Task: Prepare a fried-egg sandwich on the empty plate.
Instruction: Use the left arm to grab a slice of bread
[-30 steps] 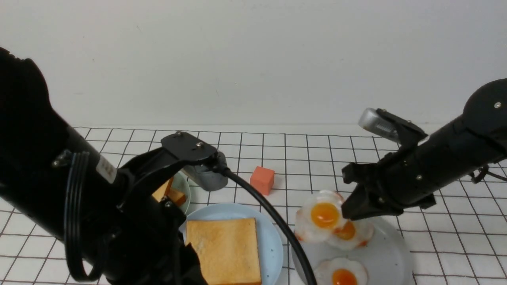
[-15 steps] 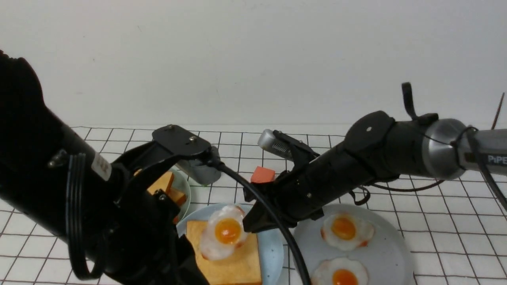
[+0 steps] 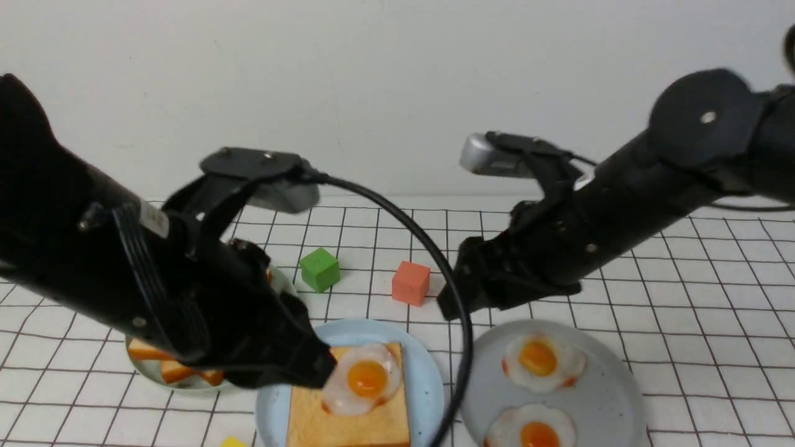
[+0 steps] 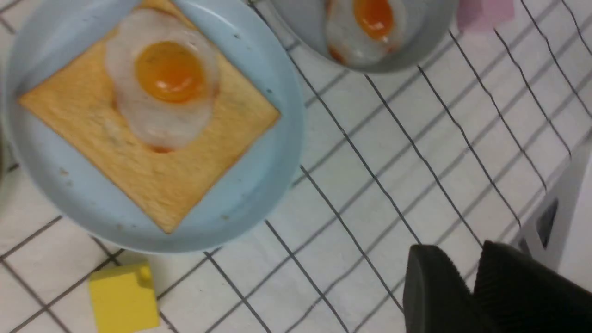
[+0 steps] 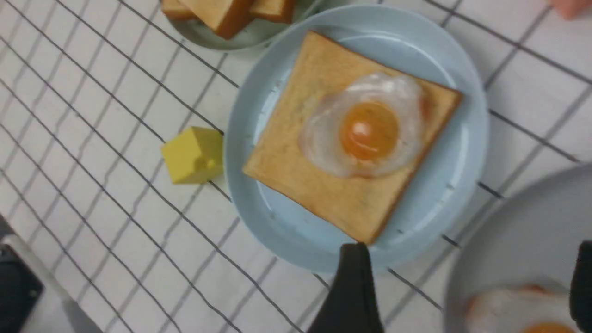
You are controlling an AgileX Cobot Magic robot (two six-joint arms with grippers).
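The light blue plate (image 3: 428, 379) sits at the front centre. One golden toast slice (image 3: 348, 422) lies on it, with a fried egg (image 3: 366, 379) on top. The plate (image 5: 462, 152), toast (image 5: 314, 194) and egg (image 5: 367, 129) show clearly in the right wrist view. They also show in the left wrist view as plate (image 4: 277, 152), toast (image 4: 152, 185) and egg (image 4: 169, 74). My right gripper (image 3: 450, 307) is open and empty, raised between the blue and grey plates (image 5: 467, 286). My left gripper (image 3: 310, 366) is partly open and empty, beside the blue plate's left edge (image 4: 467, 277).
A pale green plate (image 3: 146, 369) with plain toast slices (image 5: 231, 18) stands at the left, partly hidden by my left arm. A grey plate (image 3: 608, 385) at the right holds two fried eggs. A green cube (image 3: 320, 269), an orange-red cube (image 3: 410, 282) and a yellow block (image 5: 193, 155) lie nearby.
My right gripper carried one egg from the grey plate to the toast, let it go and drew up and back to the right. My left arm rose, uncovering the green cube.
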